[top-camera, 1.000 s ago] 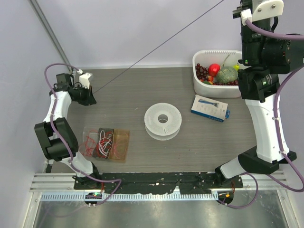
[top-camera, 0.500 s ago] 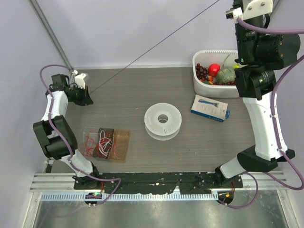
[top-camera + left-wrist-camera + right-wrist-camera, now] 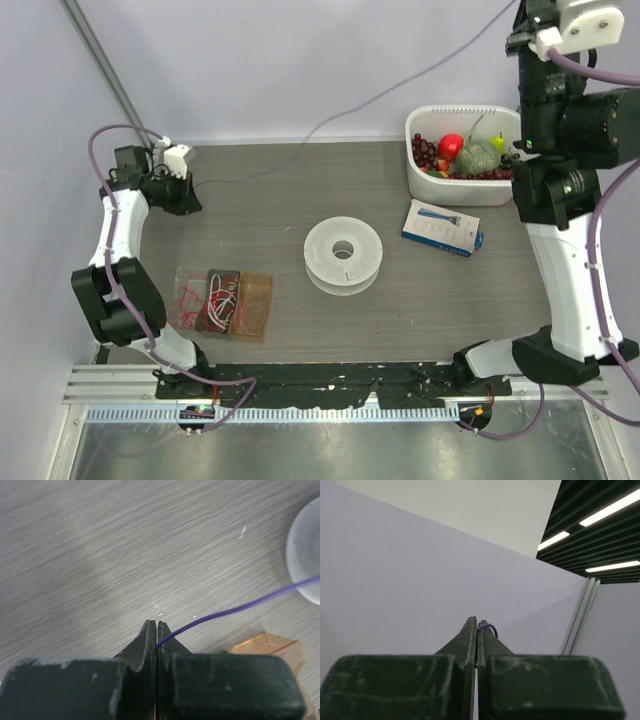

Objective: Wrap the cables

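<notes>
The cable (image 3: 400, 88) is a thin dark wire hanging slack from the table's far left up to the top right. My left gripper (image 3: 192, 200) sits low at the far-left table edge. In the left wrist view the left gripper (image 3: 157, 625) is shut on the wire (image 3: 235, 610), which looks purple there. My right gripper (image 3: 477, 622) is raised high against the wall, shut on the wire's other end, with a small loop (image 3: 490, 626) showing at the tips. Its tips run off the top of the overhead view. The white perforated spool (image 3: 343, 255) lies flat mid-table with no wire on it.
A white bin (image 3: 450, 190) of fruit stands at the back right, with a blue and white box (image 3: 441, 228) in front of it. A clear case (image 3: 225, 303) of red and white wires lies at the front left. A metal pole (image 3: 105, 70) leans at the back left.
The wire was a taut straight line and now sags in a curve. The right arm has swung right; the left gripper has shifted slightly at the far left.
</notes>
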Controlling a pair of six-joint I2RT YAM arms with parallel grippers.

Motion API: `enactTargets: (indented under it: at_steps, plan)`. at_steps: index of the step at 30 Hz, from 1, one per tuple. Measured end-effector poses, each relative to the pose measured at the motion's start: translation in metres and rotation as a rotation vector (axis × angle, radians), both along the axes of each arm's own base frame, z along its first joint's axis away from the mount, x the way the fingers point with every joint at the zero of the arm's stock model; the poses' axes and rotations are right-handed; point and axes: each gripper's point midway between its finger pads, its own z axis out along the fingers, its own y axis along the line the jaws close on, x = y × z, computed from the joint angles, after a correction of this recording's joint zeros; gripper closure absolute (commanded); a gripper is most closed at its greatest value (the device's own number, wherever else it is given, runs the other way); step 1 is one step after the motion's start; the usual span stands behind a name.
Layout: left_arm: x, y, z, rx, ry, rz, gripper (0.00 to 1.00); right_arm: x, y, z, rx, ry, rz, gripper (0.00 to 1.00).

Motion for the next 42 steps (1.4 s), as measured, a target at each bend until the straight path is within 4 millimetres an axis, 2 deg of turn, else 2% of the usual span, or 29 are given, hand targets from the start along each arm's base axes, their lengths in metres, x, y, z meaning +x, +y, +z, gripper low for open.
enactTargets:
  at_steps: [4,7,8,9,16,18,20,24,27,30,36,39,40,42]
  plan:
    - [-0.004,-0.037,0.036,0.016,-0.088,-0.057,1.0,-0.014,0.003,-0.03,0.056,0.086,0.126,0.99]
    - [-0.007,-0.065,0.064,0.013,-0.159,-0.106,1.0,-0.017,0.023,-0.075,0.083,0.203,0.289,0.99]
    - [-0.007,-0.073,0.073,0.014,-0.182,-0.119,1.0,-0.01,0.035,-0.096,0.09,0.267,0.354,0.99]
    - [-0.005,-0.079,0.082,0.015,-0.208,-0.125,1.0,-0.02,0.04,-0.107,0.106,0.298,0.418,0.99]
    - [0.006,-0.1,0.118,0.04,-0.322,-0.13,1.0,-0.025,0.098,-0.225,0.161,0.705,0.767,0.99]
    - [0.01,-0.101,0.128,0.04,-0.341,-0.113,1.0,-0.026,0.106,-0.247,0.174,0.79,0.807,0.99]
    - [0.015,-0.101,0.139,0.042,-0.367,-0.09,1.0,-0.024,0.109,-0.257,0.181,0.832,0.815,0.99]
    - [0.029,-0.093,0.161,0.054,-0.433,-0.025,1.0,-0.013,0.11,-0.263,0.189,0.85,0.797,0.99]
    - [0.04,-0.087,0.167,0.066,-0.454,0.021,1.0,0.006,0.116,-0.265,0.181,0.845,0.784,0.99]
    - [0.05,-0.081,0.166,0.082,-0.455,0.056,1.0,0.036,0.125,-0.272,0.167,0.845,0.762,0.99]
    - [0.07,-0.068,0.16,0.113,-0.445,0.139,1.0,0.111,0.143,-0.287,0.166,0.866,0.723,0.99]
    - [0.079,-0.063,0.157,0.12,-0.45,0.167,0.99,0.136,0.15,-0.293,0.206,0.885,0.747,1.0]
    - [0.083,-0.061,0.155,0.122,-0.449,0.175,0.83,0.141,0.153,-0.295,0.224,0.891,0.762,0.99]
    - [0.099,-0.058,0.148,0.127,-0.431,0.196,0.42,0.148,0.156,-0.295,0.258,0.896,0.789,0.99]
